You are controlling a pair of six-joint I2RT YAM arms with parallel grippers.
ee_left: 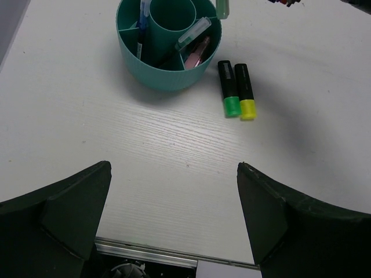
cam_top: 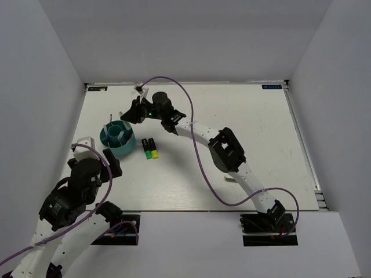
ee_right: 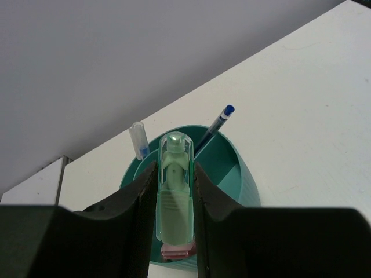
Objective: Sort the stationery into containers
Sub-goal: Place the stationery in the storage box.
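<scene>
The right gripper [ee_right: 174,171] is closed on the pale green marker [ee_right: 175,202]. One finger presses each long side, and the marker's rounded clear cap pokes out past the fingertips. In the top view this gripper sits at about 1 o'clock of the teal holder [cam_top: 117,138], on the white table [cam_top: 243,127]. From the right wrist camera the marker hangs over the holder's open mouth with a pink item [ee_right: 177,250] just beneath its lower end. Whether marker and holder touch cannot be told. Two blue pens [ee_left: 141,20] stand tilted in the holder's 9 o'clock compartment as the left wrist camera sees it. A clear-capped pale stick [ee_left: 194,30] leans across the divider toward 3 o'clock. The black marker with the green end [ee_left: 228,87] and the black marker with the yellow end [ee_left: 246,90] lie flat on the table side by side. They touch along their length, just beside the holder at about 4 o'clock, coloured ends pointing toward 6 o'clock. The left gripper [ee_left: 173,174] hangs at about 7 o'clock of the holder, well apart from it, its fingers [ee_left: 75,202] spread wide and holding nothing.
</scene>
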